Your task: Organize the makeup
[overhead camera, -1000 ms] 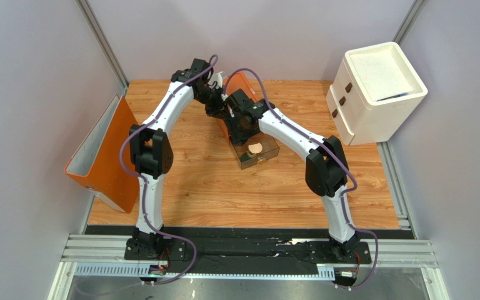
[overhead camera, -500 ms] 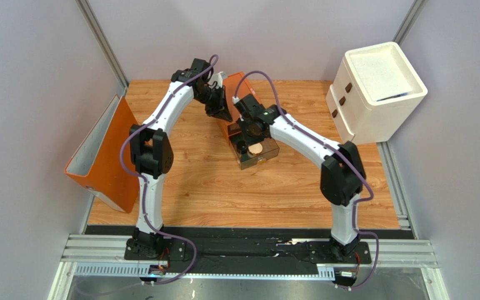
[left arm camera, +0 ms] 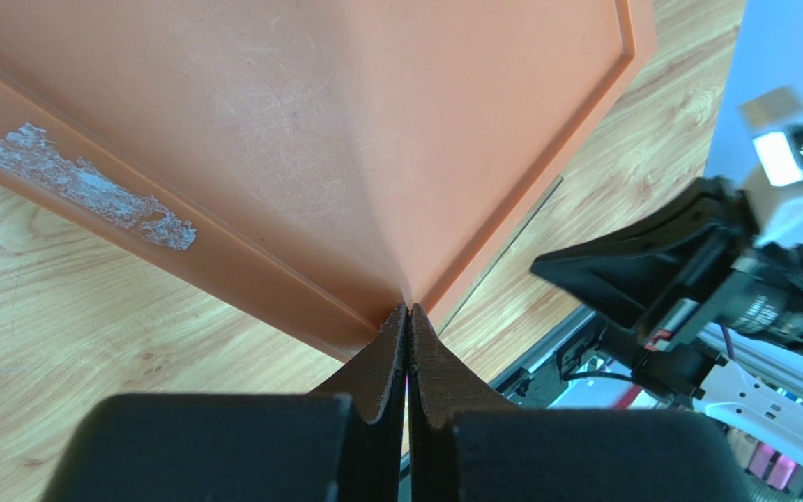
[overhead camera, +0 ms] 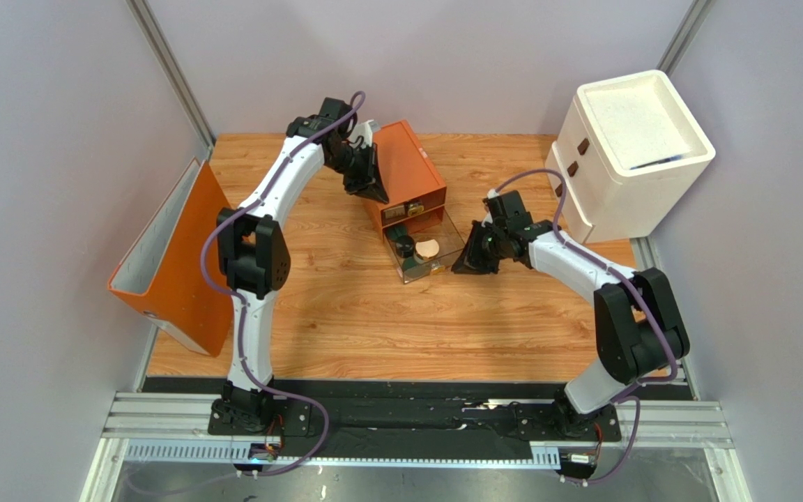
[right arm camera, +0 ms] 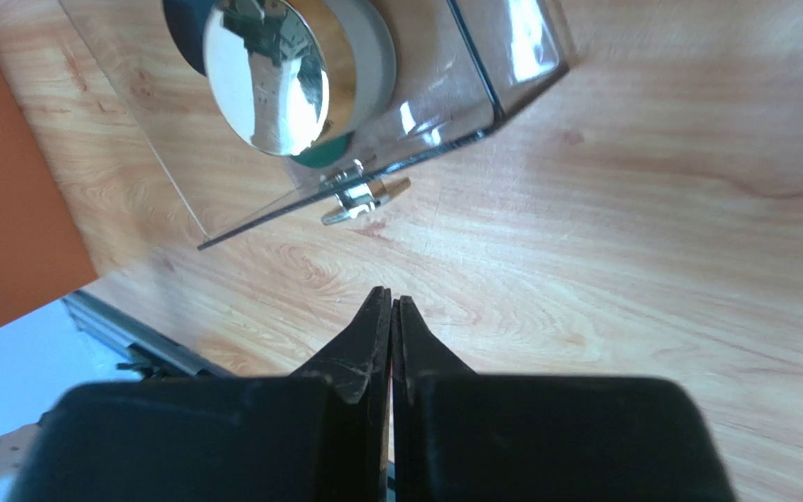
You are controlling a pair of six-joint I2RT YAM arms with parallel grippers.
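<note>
Your right gripper (overhead camera: 467, 260) has drawn back from over the orange box (overhead camera: 408, 167). It now sits just right of the pulled-out clear drawer (overhead camera: 440, 268), fingers pressed together and holding nothing. Your left gripper (overhead camera: 378, 194) is likewise closed and empty, its tips at the box's left corner. Note the gold-rimmed jar (overhead camera: 429, 249) and black pot (overhead camera: 406, 248) lying side by side in the drawer.

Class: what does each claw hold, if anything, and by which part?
Nothing: left claw and right claw are both shut empty, the left's tips at the orange box.
</note>
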